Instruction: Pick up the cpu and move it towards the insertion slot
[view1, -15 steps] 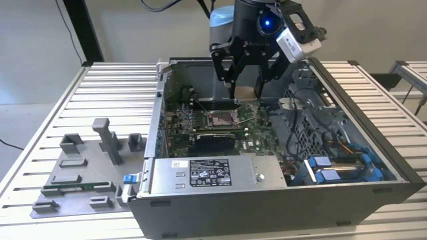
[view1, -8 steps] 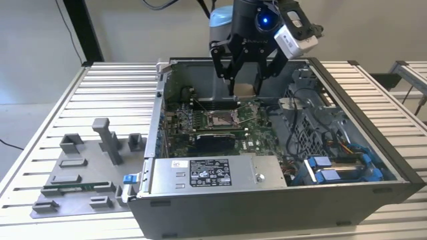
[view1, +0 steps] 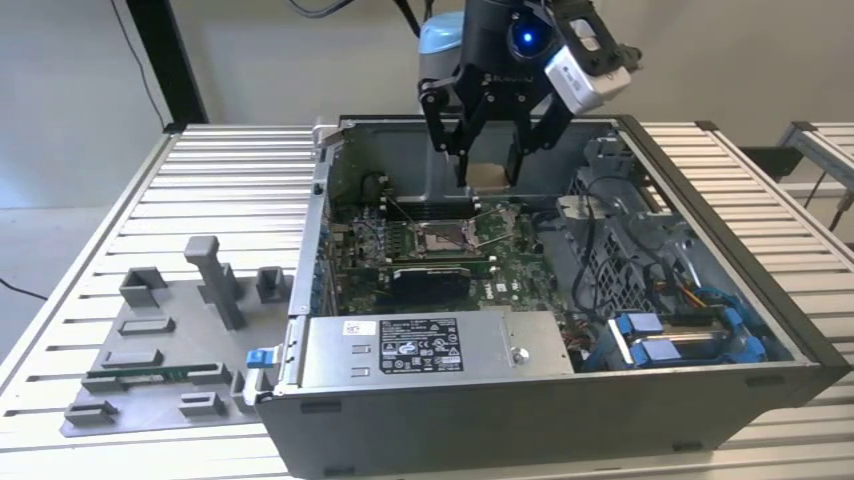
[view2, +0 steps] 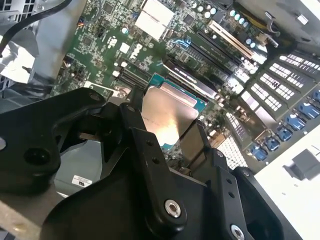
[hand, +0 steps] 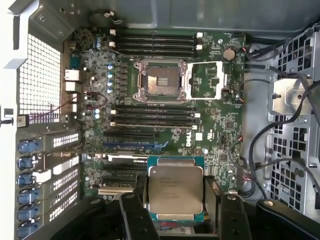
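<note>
The flat square silvery-topped cpu is held clamped between the fingers of the black hand, lifted above the green motherboard and short of the metal-framed insertion slot, where a slip or tilt could bend contacts.

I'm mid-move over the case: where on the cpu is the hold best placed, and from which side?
Hold the cpu by two opposite thin edges, coming from above its flat metal top. In both wrist views the pincer already does this: one finger on each side edge, lid facing the first wrist camera. The chip is flat and square, so its edges are the only graspable faces, and its underside stays free for the insertion slot.
</note>
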